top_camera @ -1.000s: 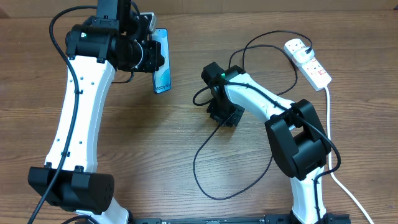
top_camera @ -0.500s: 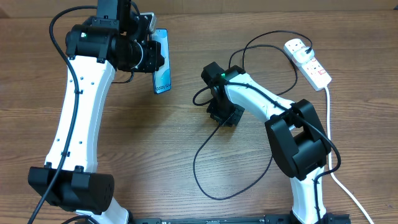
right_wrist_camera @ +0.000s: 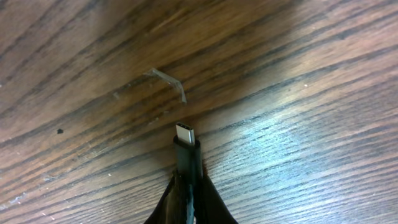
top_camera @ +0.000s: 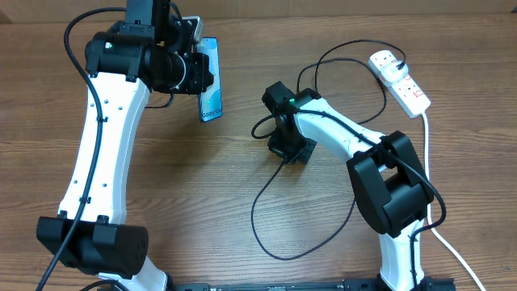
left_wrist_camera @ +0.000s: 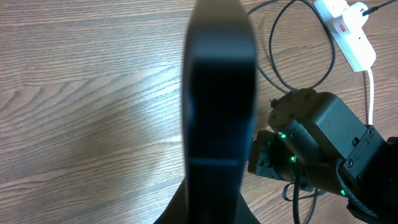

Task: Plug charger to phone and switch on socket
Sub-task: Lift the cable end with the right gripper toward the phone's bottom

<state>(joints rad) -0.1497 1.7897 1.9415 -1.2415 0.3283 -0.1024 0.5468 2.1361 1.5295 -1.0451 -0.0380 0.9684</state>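
My left gripper (top_camera: 198,77) is shut on the phone (top_camera: 210,79), a slim phone with a light-blue screen, and holds it above the table at the back left. In the left wrist view the phone (left_wrist_camera: 217,93) is a dark blurred bar seen edge-on. My right gripper (top_camera: 289,148) is shut on the charger's small plug tip (right_wrist_camera: 185,140), which points out over the wood. The black charger cable (top_camera: 262,218) loops across the table to its white plug in the socket (top_camera: 401,79), a white power strip at the back right.
The thick white cord (top_camera: 436,218) runs from the power strip down the right side of the table. A cable loop (top_camera: 355,56) lies behind my right arm. A small scratch mark (right_wrist_camera: 168,81) shows on the wood.
My right arm has shifted very slightly. The left arm and the phone have not moved.
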